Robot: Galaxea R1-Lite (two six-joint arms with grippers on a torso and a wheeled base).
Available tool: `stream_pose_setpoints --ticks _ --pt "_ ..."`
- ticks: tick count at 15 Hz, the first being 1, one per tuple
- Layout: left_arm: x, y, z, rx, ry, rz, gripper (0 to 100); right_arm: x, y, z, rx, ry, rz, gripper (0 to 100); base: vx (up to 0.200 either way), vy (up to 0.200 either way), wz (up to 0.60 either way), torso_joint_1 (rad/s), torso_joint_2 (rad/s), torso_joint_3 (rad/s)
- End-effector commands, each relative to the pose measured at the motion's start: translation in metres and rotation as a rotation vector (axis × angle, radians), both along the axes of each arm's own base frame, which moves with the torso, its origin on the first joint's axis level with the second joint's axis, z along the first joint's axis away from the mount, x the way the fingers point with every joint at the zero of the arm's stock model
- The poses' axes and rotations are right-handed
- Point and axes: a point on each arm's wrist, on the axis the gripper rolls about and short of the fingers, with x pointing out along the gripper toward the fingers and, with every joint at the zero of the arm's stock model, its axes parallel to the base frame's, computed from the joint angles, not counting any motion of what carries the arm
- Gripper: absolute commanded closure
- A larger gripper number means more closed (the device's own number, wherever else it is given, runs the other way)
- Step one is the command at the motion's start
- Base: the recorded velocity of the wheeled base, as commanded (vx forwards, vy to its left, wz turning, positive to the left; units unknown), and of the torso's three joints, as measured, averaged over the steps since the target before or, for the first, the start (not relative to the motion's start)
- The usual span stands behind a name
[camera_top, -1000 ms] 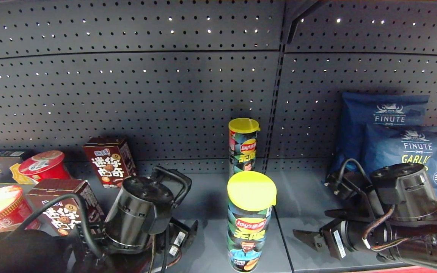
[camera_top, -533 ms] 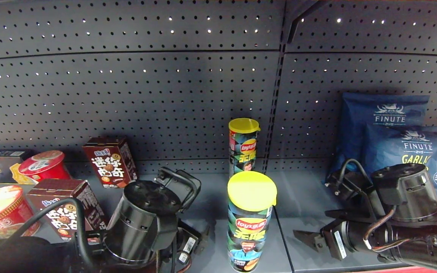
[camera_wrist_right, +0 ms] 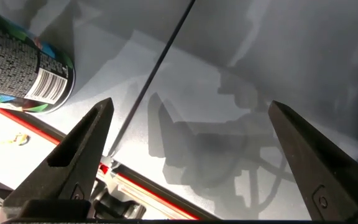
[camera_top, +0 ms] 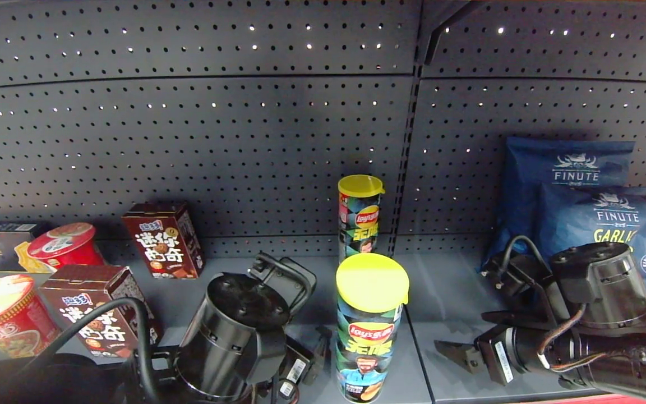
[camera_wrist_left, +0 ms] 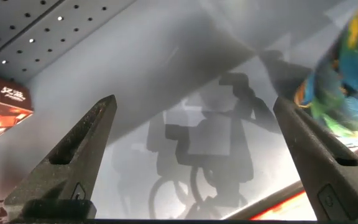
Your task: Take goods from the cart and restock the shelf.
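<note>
Our left tool (camera_wrist_left: 194,102) and right tool (camera_wrist_right: 191,104) both gape wide open, empty, either side of the front chip can (camera_top: 372,325) on the shelf (camera_top: 457,303). Looks placed to us; we'd go grab more next.

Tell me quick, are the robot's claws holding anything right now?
Left claw: open, holding nothing.
Right claw: open, holding nothing.

On the grey shelf (camera_top: 457,303): two chip cans (camera_top: 369,331) mid-board, brown snack boxes (camera_top: 161,240) and red noodle cups (camera_top: 0,317) toward the left end, blue crisp bags (camera_top: 598,224) at the right.
</note>
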Motion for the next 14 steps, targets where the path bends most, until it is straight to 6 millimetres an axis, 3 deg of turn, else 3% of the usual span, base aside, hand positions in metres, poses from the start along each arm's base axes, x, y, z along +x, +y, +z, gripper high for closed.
stream_pose_setpoints --ticks 1,14 --pt "-0.001 -0.004 -0.001 0.000 0.001 -0.014 0 0.000 0.000 -0.001 -0.001 0.002 0.001 0 0.000 0.000 0.00 0.000 0.00 0.000" --pt "0.000 -0.012 -0.003 -0.021 0.011 -0.016 0 -0.001 0.000 -0.001 -0.001 0.002 0.001 0 0.000 0.000 0.00 0.000 0.00 0.000"
